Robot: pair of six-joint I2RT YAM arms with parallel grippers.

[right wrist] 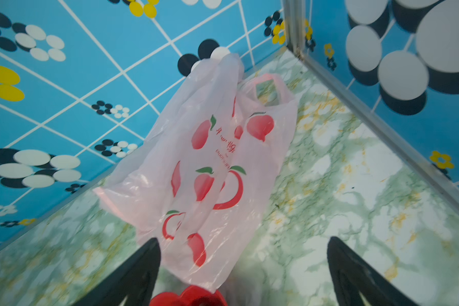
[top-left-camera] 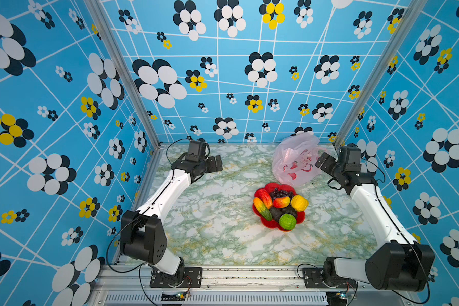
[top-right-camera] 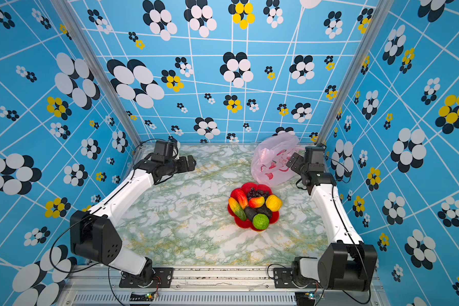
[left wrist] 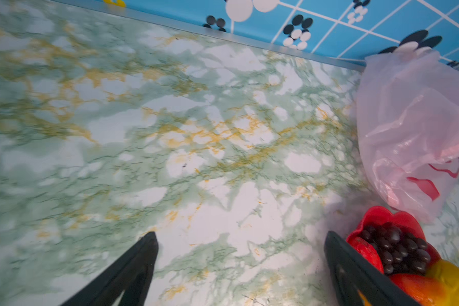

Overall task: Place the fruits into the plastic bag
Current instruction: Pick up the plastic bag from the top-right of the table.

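now | fruits (top-left-camera: 281,202) on red plate (top-left-camera: 267,224) | plastic bag (top-left-camera: 294,161) adj, far side

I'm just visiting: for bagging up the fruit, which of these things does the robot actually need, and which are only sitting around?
Part of the job:
- fruits, piled on the plate
- plastic bag, lying just behind the plate

Just there:
- red plate under the fruits
- marble-patterned table
- flowered blue walls
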